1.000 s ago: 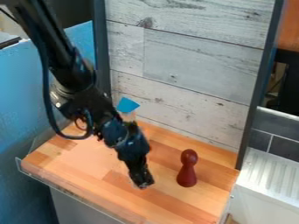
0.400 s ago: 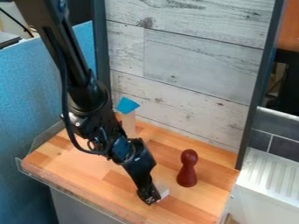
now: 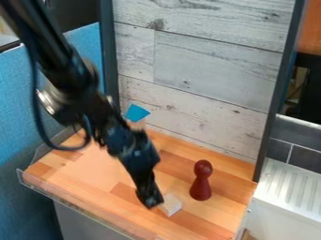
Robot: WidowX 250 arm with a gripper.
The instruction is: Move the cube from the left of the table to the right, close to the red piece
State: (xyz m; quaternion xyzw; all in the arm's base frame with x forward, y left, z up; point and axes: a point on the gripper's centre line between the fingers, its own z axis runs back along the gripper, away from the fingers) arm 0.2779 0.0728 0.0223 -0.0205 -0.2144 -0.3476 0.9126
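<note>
Camera view: black tool point(image 3: 151, 202), grip impossible to tell, has backed off; pale wooden cube point(image 3: 171, 205) seems placed near red pawn-shaped piece point(image 3: 201, 182).

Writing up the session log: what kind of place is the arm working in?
Probably a lab or workshop test corner: a small wooden tabletop with a clear raised edge, a whitewashed plank panel behind it, and a blue partition alongside.

Camera above wooden table point(image 3: 81, 173), looking down aslant toward plank wall point(image 3: 210, 63); fairly near, most of table framed.
</note>
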